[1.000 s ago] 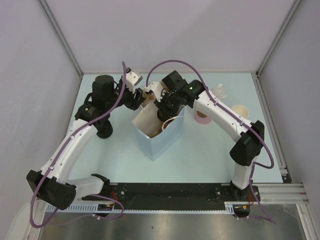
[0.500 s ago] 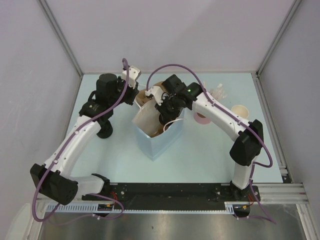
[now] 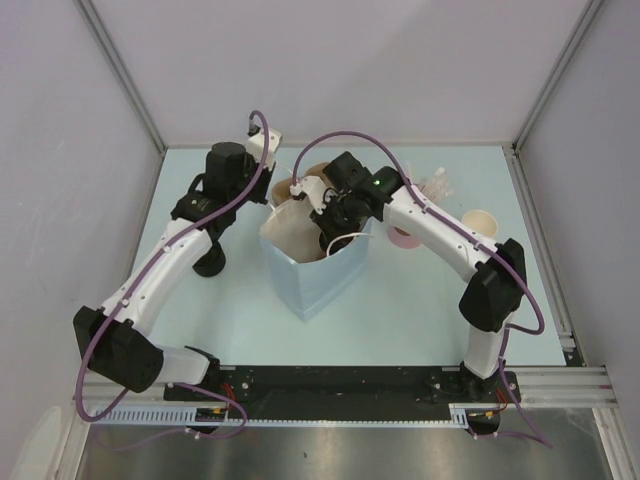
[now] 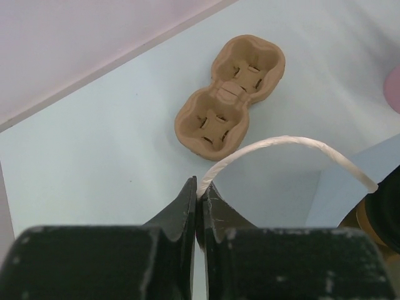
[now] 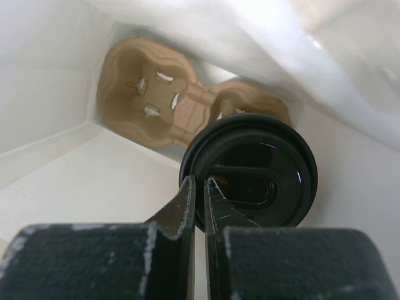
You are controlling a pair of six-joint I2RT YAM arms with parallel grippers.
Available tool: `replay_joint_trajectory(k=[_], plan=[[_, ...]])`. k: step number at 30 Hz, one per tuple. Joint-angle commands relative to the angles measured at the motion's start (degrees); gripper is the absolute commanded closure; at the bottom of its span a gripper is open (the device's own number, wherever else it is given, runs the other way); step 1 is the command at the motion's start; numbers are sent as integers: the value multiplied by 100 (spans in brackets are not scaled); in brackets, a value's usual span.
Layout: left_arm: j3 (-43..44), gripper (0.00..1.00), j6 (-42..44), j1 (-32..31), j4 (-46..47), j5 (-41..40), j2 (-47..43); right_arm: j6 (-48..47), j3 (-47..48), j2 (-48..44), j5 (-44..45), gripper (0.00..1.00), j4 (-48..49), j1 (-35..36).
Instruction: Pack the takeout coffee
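From above, the left end effector (image 3: pixel 272 192) has come in over the last second to the far left corner of the light blue paper bag (image 3: pixel 320 285) and gone from open to closed there. The right end effector (image 3: pixel 335 222) has stayed down inside the bag's mouth, shut throughout. A pulp cup carrier (image 3: pixel 318 170) lies on the table (image 3: pixel 420 320) just behind the bag.

In the left wrist view, the left end effector (image 4: pixel 199 187) has its jaws pinched together on one end of the bag's white twisted paper handle (image 4: pixel 294 145), which arches off to the right. The pulp cup carrier (image 4: pixel 230 94) sits empty on the table (image 4: pixel 94 156) beyond.

In the right wrist view, the right end effector (image 5: pixel 199 184) is closed on the rim of the black lid (image 5: pixel 250 172), so the takeout coffee hangs inside the bag's white walls. The cup under the lid is hidden. A second pulp carrier (image 5: pixel 162 100) rests on the bag floor below.

The new grip on the handle probably steadies the bag and keeps its mouth open. The coffee can then be lowered toward a pocket of the carrier inside. It does not look seated yet.
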Motion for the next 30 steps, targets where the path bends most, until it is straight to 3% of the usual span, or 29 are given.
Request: replay_joint_trajectory(k=[1, 10, 30], plan=[[274, 93, -171, 33, 73, -319, -31, -117, 54, 125, -6, 100, -244, 59], [203, 94, -189, 33, 126, -275, -154, -328, 256, 459, 29, 100, -728, 191], [-43, 96, -162, 33, 240, -266, -391, -328, -701, 547, 3, 100, -69, 147]])
